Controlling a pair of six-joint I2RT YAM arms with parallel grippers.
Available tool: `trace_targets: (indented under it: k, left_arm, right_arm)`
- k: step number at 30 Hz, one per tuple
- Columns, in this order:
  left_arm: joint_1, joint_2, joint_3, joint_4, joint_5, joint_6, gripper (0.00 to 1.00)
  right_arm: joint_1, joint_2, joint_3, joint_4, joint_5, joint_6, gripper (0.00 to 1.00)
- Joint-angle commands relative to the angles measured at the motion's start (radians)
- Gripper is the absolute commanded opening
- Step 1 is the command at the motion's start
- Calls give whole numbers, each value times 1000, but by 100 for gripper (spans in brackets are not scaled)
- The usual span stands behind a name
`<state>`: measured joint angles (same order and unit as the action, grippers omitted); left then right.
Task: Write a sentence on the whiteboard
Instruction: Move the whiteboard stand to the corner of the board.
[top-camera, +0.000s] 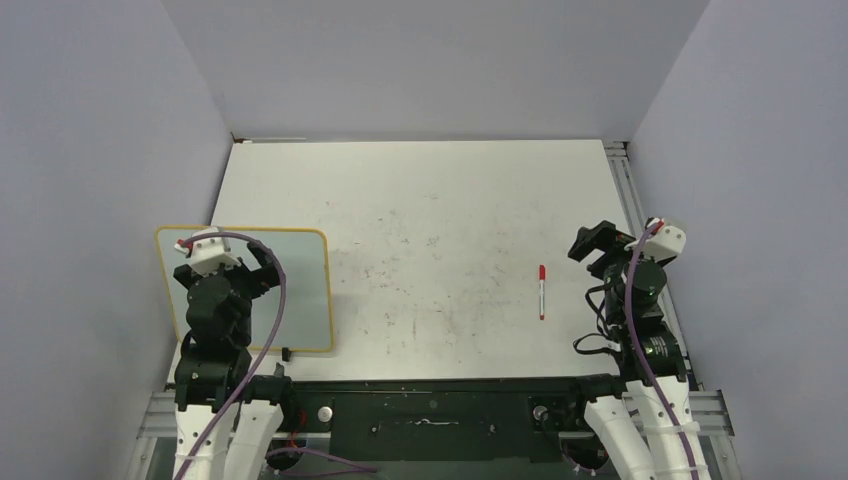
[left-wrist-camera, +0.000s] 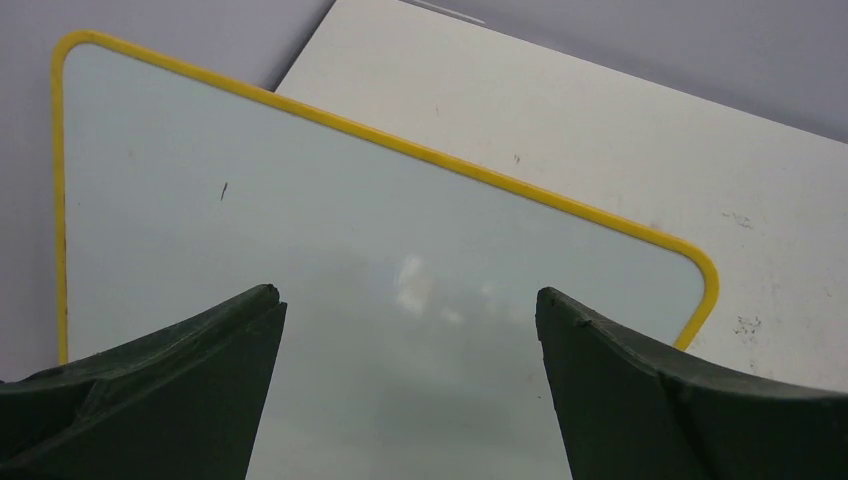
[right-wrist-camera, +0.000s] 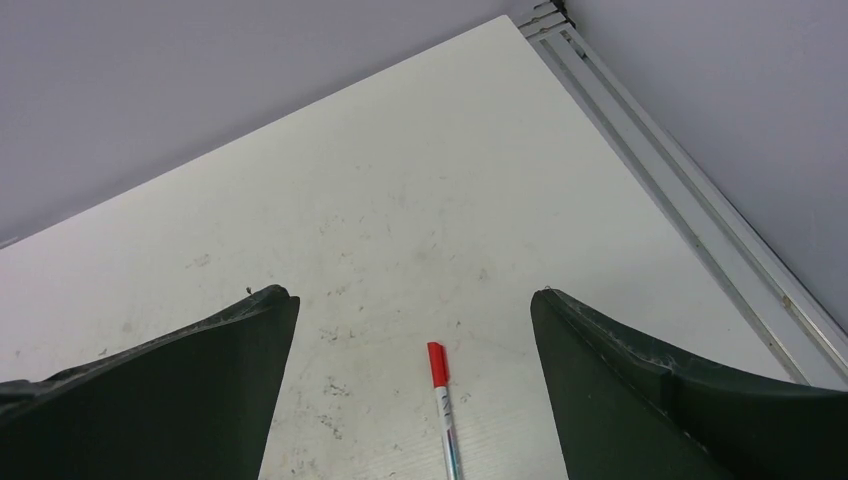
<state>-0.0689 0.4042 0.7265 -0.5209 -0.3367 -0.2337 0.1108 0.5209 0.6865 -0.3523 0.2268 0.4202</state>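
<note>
Whiteboard (top-camera: 300, 290): left part under left arm (top-camera: 215, 305); marker (right-wrist-camera: 445, 420): tail cropped

There is one large, scuffed white counter (top-camera: 440, 200). On it there is one small rectangular whiteboard (top-camera: 305, 290) with a pale glossy face and a thin yellow frame. One small black clip foot (top-camera: 287, 353) shows at the board's near edge. There is one slim white marker pen (top-camera: 542, 291) with a red cap. Two black-and-white robot arms are in view, each with one claw, so two claws: the left claw (left-wrist-camera: 408, 300) and the right claw (right-wrist-camera: 412, 295). Each claw has two dark green fingers (left-wrist-camera: 200, 380), four in all.
</note>
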Motion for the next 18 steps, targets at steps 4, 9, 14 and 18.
trace_targets:
  k: [4, 9, 14, 18]
  left_arm:
    - [7, 42, 39, 10, -5, -24, 96]
    - [8, 74, 45, 4, 8, -29, 96]
    - [7, 111, 48, -3, 32, -39, 96]
    - [7, 104, 42, -9, 11, -41, 96]
  right_arm:
    - [-3, 4, 18, 63, -96, -29, 90]
    - [-4, 49, -5, 138, -328, -72, 90]
    - [21, 163, -19, 229, -554, -66, 90]
    - [189, 236, -58, 339, -551, -20, 91]
